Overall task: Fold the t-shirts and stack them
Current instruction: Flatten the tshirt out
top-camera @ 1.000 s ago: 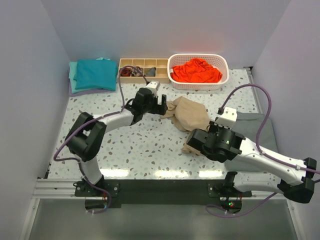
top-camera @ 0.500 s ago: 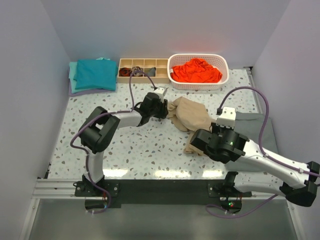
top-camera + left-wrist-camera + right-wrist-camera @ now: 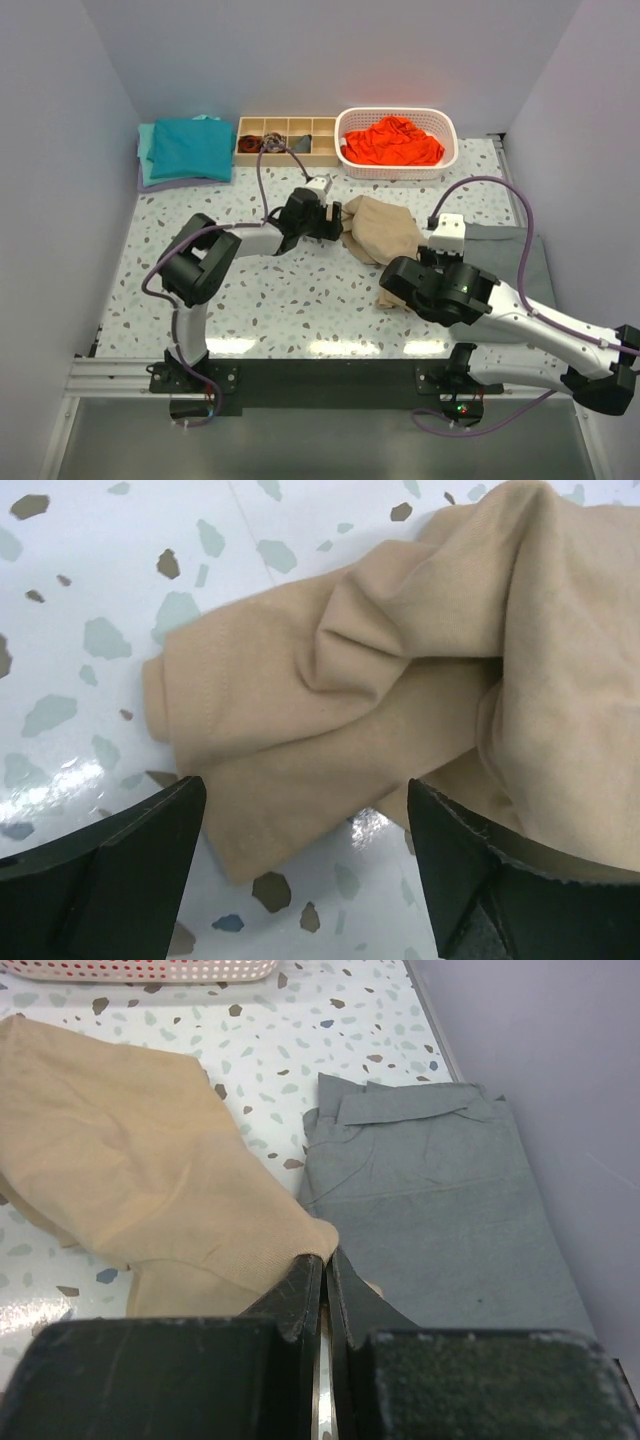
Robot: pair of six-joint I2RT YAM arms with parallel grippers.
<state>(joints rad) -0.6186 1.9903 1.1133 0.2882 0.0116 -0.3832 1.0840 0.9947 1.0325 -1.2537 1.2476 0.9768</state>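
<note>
Reaching in from nine o'clock, the left pincer (image 3: 325, 222) had closed the gap to the tan shirt (image 3: 380, 232) within the last second. It stood with its jaws apart, straddling the shirt's crumpled nine-o'clock edge without clamping it. The right pincer (image 3: 325, 1268) had barely shifted and was pressed together on the shirt's five-o'clock corner. The shirt lay bunched just right of the middle of the worktop (image 3: 280, 290), its three-o'clock side beside the grey cloth (image 3: 430, 1190). To my eye this set up a two-handed stretch: once the left side bit, the shirt could be pulled flat for folding. A teal shirt (image 3: 190, 148) sat folded at eleven o'clock. An orange-red shirt (image 3: 392, 140) waited in the basket (image 3: 450, 150) at one o'clock.
</note>
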